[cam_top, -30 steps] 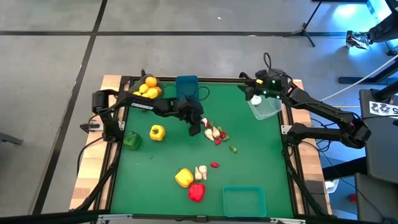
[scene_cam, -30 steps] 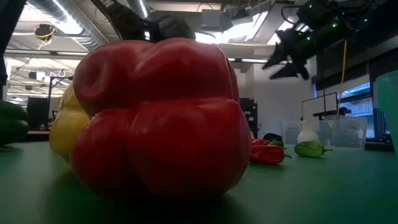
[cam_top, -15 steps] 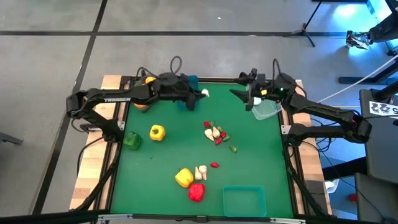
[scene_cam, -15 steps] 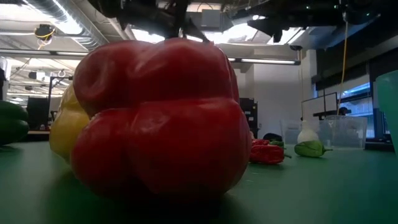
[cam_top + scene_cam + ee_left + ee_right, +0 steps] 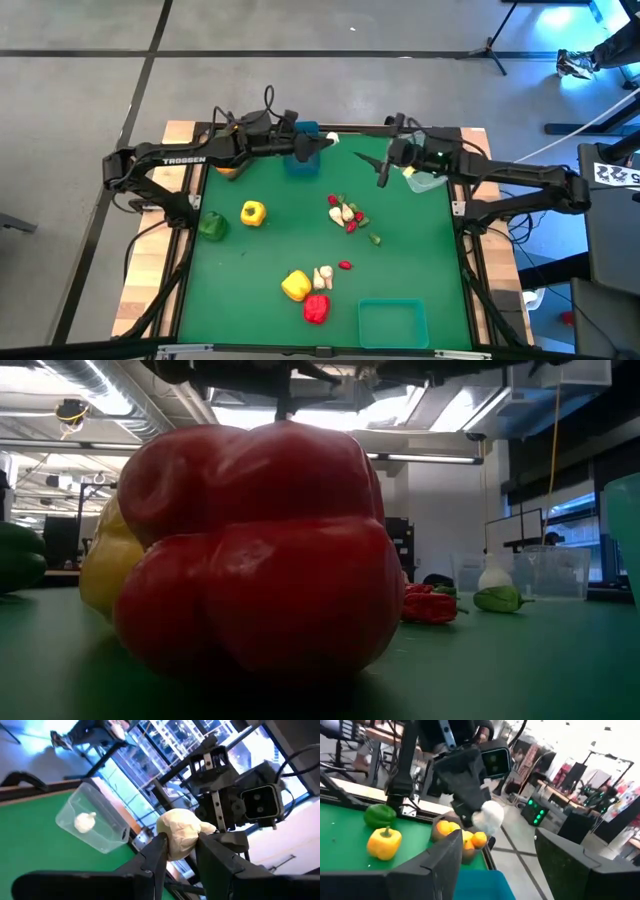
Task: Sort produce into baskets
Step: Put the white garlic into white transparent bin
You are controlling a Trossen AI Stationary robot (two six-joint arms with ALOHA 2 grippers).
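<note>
Only garlic (image 5: 84,822) inside clear bin (image 5: 102,836)

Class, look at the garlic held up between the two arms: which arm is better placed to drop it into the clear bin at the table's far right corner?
Probably the right. The left gripper holds the garlic piece in mid-air; the right gripper faces it, open, and the clear bin, with one garlic inside, lies beside the right arm.

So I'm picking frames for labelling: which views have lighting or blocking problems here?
Low view: the red pepper fills most of the picture, dark against bright ceiling lights. Left wrist view: blown-out windows behind the garlic piece held in the left gripper. Right wrist view: overexposed, hazy background. High view: evenly lit, blue glare in one corner.
</note>
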